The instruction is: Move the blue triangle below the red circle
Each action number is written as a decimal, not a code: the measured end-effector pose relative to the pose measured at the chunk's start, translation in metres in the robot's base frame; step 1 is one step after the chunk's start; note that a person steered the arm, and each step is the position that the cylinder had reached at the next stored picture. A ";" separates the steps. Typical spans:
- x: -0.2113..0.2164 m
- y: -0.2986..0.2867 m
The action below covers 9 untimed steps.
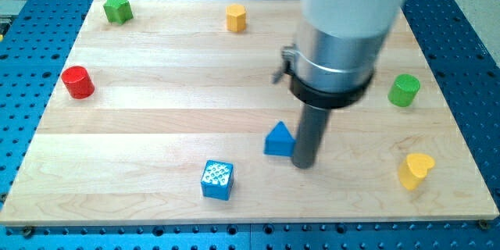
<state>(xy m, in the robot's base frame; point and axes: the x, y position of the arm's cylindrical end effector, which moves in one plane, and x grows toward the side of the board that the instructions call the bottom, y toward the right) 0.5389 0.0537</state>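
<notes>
The blue triangle (278,140) lies on the wooden board, a little right of the board's middle and toward the view's bottom. The red circle (78,82) stands far off at the view's left edge of the board. My tip (303,164) rests on the board right beside the triangle, at its right side and slightly lower, touching or nearly touching it. The rod's thick grey upper body hides part of the board above the tip.
A blue cube (217,180) sits lower left of the triangle. A green star-like block (118,8) is at top left, a yellow hexagon (236,18) at top middle, a green cylinder (404,90) at right, a yellow heart (416,170) at lower right.
</notes>
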 end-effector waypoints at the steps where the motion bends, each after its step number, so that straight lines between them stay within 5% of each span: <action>1: -0.009 0.005; 3: -0.026 -0.033; 4: -0.040 0.010; 6: 0.005 -0.173; 8: -0.055 -0.139; 9: -0.035 -0.202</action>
<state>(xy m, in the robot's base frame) 0.5042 -0.1485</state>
